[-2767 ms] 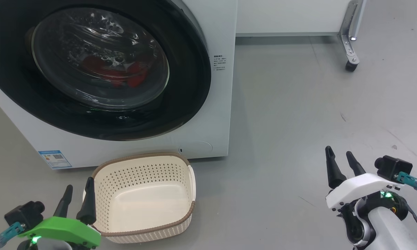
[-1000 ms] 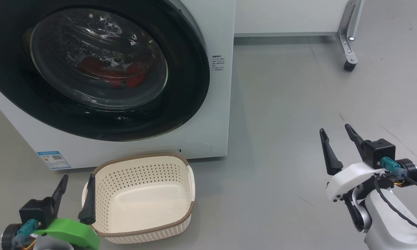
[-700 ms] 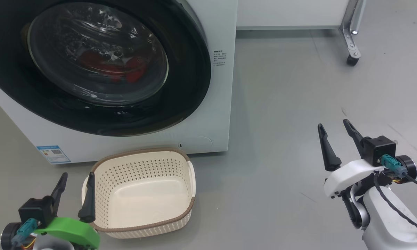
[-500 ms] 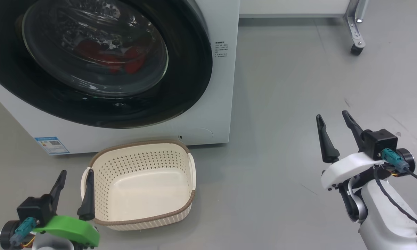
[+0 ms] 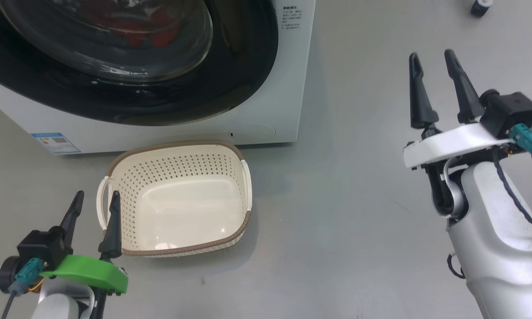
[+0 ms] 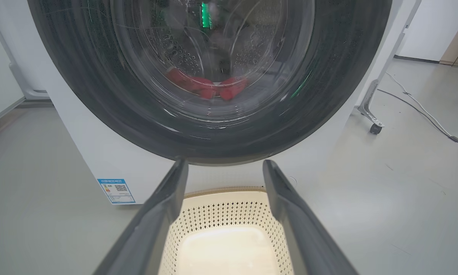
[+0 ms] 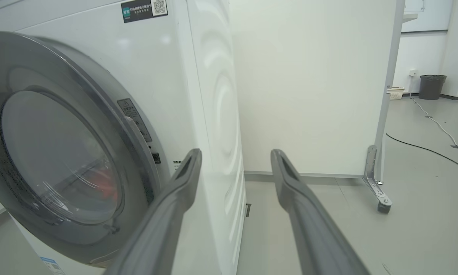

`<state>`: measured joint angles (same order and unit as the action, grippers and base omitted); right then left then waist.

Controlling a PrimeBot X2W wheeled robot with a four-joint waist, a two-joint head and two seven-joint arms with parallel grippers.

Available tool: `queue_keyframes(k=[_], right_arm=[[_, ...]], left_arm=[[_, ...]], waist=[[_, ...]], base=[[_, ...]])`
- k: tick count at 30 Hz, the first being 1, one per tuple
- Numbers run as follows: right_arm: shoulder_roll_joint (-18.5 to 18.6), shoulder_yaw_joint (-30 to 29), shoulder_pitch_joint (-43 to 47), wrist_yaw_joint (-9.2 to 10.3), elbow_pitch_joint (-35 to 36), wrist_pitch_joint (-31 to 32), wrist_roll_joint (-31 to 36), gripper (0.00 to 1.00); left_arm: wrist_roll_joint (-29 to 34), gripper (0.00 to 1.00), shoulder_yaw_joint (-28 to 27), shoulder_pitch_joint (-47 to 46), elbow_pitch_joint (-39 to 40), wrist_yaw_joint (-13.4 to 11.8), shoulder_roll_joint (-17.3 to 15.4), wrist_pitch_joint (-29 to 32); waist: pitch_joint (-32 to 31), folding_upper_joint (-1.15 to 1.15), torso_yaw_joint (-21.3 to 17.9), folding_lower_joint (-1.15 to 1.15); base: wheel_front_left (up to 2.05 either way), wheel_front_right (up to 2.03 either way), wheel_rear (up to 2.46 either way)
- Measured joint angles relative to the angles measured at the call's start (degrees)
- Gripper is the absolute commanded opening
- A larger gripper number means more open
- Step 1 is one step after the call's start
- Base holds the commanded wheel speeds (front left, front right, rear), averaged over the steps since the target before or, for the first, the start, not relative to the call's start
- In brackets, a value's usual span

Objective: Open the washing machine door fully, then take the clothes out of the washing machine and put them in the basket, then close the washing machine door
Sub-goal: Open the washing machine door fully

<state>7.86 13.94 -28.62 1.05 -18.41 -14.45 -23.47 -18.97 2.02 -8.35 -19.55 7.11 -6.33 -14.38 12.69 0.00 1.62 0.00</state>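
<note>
Washing machine (image 5: pixel 270 106): white front-loader, upper left of head view. Door (image 5: pixel 244 66) looks shut, black frame flat against the front; not opened yet. Clothes (image 6: pixel 208 83): red bundle low inside the machine, behind the door's glass window (image 5: pixel 71 53). Lettering isn't readable through the glare. Blue label (image 5: pixel 55 142) sits at the machine's lower left corner.

Basket (image 5: pixel 174 145): upright on the floor (image 5: pixel 359 212), just in front of the machine, below the door's right half. No floor shows between them. Perforated walls and smooth bottom are fully in view.

Left gripper (image 5: pixel 97 195): lower left of head view, fingers spread, nothing between them. Its inner finger (image 5: pixel 114 226) overlaps the basket's left edge in that view; whether they touch, can't tell. Left wrist view looks straight at the door, with the two fingers framing the basket's far part.

Right gripper (image 5: pixel 432 54): at the right of head view, over bare floor, well apart from machine and basket. Fingers parted, holding nothing. Right wrist view looks along the machine's right front corner, with the door seen at an angle on the left. A white panel (image 7: pixel 309 88) stands behind, its caster (image 7: pixel 383 207) on the floor at right.
</note>
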Motion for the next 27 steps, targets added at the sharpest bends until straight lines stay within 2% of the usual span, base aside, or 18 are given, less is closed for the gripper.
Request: queue_keyframes(k=[1,2,3,9,15,23,27], right_arm=[[-0.3,-0.4,-0.9,-0.21,0.3,0.0,-0.6,0.49],[-0.8,-1.1,-1.7,-0.54,0.6,0.0,-1.4,0.15],[-1.4,-2.0,-2.6,-0.65,0.8,0.0,-2.5,0.00],[-3.7,-6.7,-6.3,-2.58,0.7,0.0,-11.0,0.00],[-4.6,-9.0,-10.3,-5.76,-1.8,0.4,-21.9,0.00],[-4.5,-8.7,-17.1,-7.05,-4.7,8.9,-37.8,0.00],[-4.0,-4.9,-20.6,-7.51,-5.3,14.4,-46.5,0.00]], left_arm=[[0.0,1.00,0.3,-0.3,0.2,0.0,0.0,0.0],[0.0,1.00,0.7,-0.6,0.4,0.0,0.0,0.0],[-0.1,1.00,1.2,-1.1,0.6,0.0,0.0,0.0],[-1.1,1.00,3.8,-4.2,2.1,0.0,-0.1,-0.1],[-1.8,1.00,5.8,-6.3,2.6,0.0,-0.3,-0.1],[-3.9,1.00,7.8,-8.5,3.2,0.0,-0.4,-0.1],[-4.6,1.00,8.8,-9.7,3.3,0.0,-0.4,-0.1]], waist=[[0.7,0.00,0.1,0.00],[1.4,0.00,0.2,0.00],[2.1,0.00,0.3,0.00],[6.1,0.00,1.3,0.00],[9.7,0.00,2.8,0.00],[13.8,0.00,5.3,0.00],[15.7,0.00,6.7,0.00]], base=[[0.00,0.00,0.00],[0.00,0.00,0.00],[0.00,0.00,0.00],[0.00,0.00,0.00],[0.00,0.00,0.00],[0.00,0.00,0.00],[0.00,0.00,0.00]])
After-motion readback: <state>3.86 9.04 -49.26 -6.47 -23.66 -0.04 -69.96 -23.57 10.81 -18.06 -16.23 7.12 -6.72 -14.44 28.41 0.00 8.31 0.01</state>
